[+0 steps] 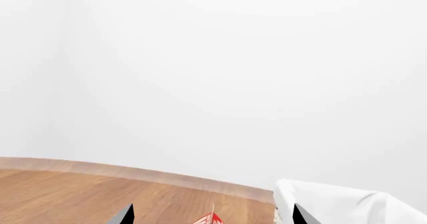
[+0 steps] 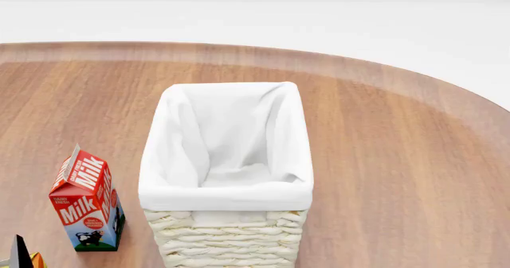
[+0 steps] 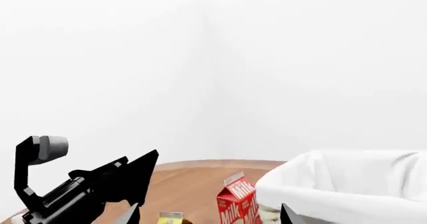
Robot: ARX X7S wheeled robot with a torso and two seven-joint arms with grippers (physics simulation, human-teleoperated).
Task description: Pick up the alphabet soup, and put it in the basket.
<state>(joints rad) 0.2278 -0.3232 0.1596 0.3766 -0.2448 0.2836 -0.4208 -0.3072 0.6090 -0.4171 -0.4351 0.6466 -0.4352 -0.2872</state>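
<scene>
Red-and-white cardboard milk carton (image 2: pixel 88 202) is standing upright on the round wooden worktop (image 2: pixel 398 154), just left of the basket. Tall pale wicker basket with white cloth lining (image 2: pixel 227 178) is sitting mid-worktop. Alphabet soup: unidentifiable. Fingers of both arms: tips only showing, state undeterminable.

The basket (image 2: pixel 227 184), a tall rectangular container of pale woven wicker with a white cloth lining folded over its rim, stands upright on the wooden counter (image 2: pixel 398 160), its interior showing only the lining.
</scene>
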